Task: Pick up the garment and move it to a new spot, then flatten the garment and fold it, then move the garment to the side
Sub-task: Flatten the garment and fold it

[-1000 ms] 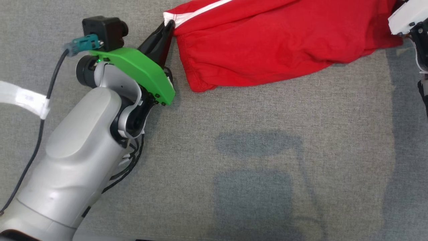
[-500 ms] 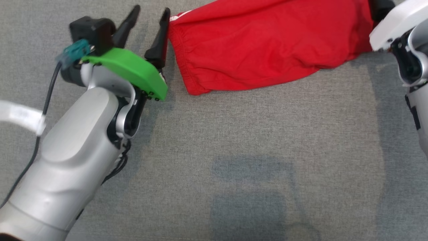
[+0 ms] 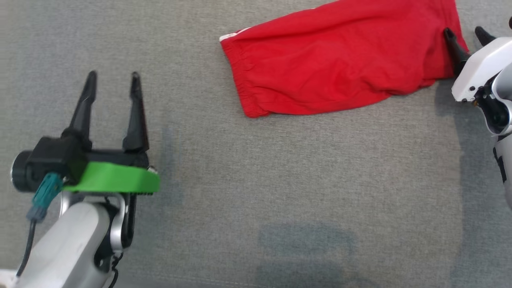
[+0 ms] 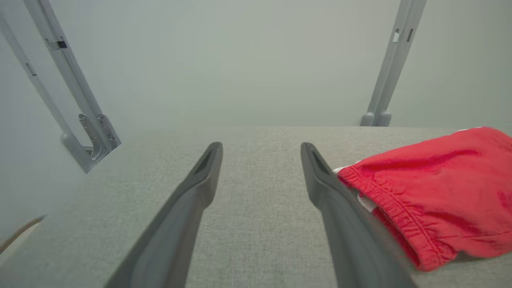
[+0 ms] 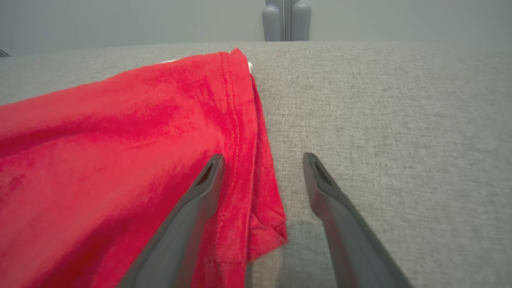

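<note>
The red garment [image 3: 336,68] lies folded in a long band on the grey fabric surface, with a white trim showing at its left end. My left gripper [image 3: 113,76] stands open at the lower left, well clear of the garment, with nothing between its fingers. In the left wrist view the left gripper [image 4: 261,148] points at bare surface, and the garment's elastic hem [image 4: 432,188] lies just right of the right finger. My right gripper [image 3: 464,32] is open at the garment's right end. In the right wrist view the right gripper [image 5: 263,158] has the garment's edge [image 5: 120,132] lying loose between its jaws.
The grey fabric surface [image 3: 280,180] stretches wide below and left of the garment. Grey metal frame posts [image 4: 76,92] [image 4: 390,68] rise beyond the far edge, and another post [image 5: 286,20] stands behind the right end. A pale wall lies behind.
Both grippers opened and let go of the garment, which now lies flat. My left arm drew back down and left, away from the hem. The right gripper stays at the right end.
</note>
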Robot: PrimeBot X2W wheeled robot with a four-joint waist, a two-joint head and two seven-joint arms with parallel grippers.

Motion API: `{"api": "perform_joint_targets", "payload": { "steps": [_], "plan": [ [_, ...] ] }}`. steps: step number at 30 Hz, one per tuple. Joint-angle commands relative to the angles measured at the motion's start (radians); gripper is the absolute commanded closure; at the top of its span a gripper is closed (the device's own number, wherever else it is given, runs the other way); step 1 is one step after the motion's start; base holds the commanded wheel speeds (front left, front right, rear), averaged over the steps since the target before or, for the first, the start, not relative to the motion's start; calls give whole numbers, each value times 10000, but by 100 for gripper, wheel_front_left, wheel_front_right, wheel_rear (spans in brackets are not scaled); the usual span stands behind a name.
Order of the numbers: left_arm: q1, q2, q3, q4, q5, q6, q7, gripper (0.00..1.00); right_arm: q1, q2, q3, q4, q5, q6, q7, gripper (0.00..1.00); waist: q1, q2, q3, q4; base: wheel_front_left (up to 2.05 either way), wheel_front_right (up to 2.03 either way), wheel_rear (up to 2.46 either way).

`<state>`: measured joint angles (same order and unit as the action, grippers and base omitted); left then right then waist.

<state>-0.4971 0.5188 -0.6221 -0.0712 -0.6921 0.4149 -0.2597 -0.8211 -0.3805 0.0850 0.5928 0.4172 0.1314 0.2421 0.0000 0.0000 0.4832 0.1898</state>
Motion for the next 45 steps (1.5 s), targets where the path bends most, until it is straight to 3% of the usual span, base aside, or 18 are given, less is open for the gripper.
{"api": "perform_joint_targets", "payload": {
  "steps": [1, 4, 5, 6, 10, 17, 25, 27, 30, 36, 41, 45],
  "plan": [
    [480, 0, 362, -252, 256, 50, -53, 0, 117, 114, -244, 145, -82, -15, 269, 0, 0, 0, -83, 280, 0, 0, 0],
    [1314, -187, 854, -494, 597, -88, -48, 0, 221, 374, -685, 394, 125, -13, 767, 0, 0, 0, -169, 475, 0, 0, 0],
    [1506, -265, 983, -525, 674, -170, -49, 0, 278, 466, -873, 491, 245, -10, 899, 39, 0, 0, -230, 519, 0, 0, 0],
    [1681, -357, 1152, -527, 739, -245, -49, 0, 338, 552, -1080, 572, 366, -8, 1010, 100, 0, 0, -304, 546, 0, 0, 0],
    [2332, -781, 1609, -335, 1010, -613, -51, 0, 712, 767, -1482, 388, 880, -8, 1369, 100, 0, 0, -737, 526, 0, 0, 0],
    [3134, -1357, 2190, 59, 1039, -1269, -52, 0, 1850, 598, -2903, -259, 1986, -8, 1987, 100, 0, 0, -1586, 130, 0, 0, 0],
    [3312, -1594, 2189, 210, 1308, -1765, -53, 0, 2622, 102, -4850, -228, 1528, -7, 1958, 100, 0, 0, -1760, 312, 0, 0, 0],
    [3289, -1619, 2204, 196, 1394, -1873, -53, 0, 2409, 229, -5105, -542, 1451, -5, 1856, 100, 0, 0, -1745, 425, 0, 0, 0],
    [3363, -1680, 2329, 171, 1452, -1989, -53, 0, 2050, 533, -4730, -1401, 1410, -5, 1829, 100, 0, 0, -1723, 536, 0, 0, 0],
    [3518, -1943, 2425, 383, 1523, -2178, -54, 0, 2014, 1478, -2265, -3047, 1275, -7, 2475, 100, 0, 0, -1945, 816, 0, 0, 0],
    [3636, -2208, 2426, 672, 1591, -2348, -52, 0, 2526, 1926, -509, -3321, 1355, -7, 2849, 100, 0, 0, -2159, 1190, 0, 0, 0],
    [3708, -2417, 2482, 909, 1683, -2449, -52, 0, 3048, 2006, 11, -3008, 1538, -5, 2831, 100, 0, 0, -2420, 1446, 0, 0, 0]
  ]
}}
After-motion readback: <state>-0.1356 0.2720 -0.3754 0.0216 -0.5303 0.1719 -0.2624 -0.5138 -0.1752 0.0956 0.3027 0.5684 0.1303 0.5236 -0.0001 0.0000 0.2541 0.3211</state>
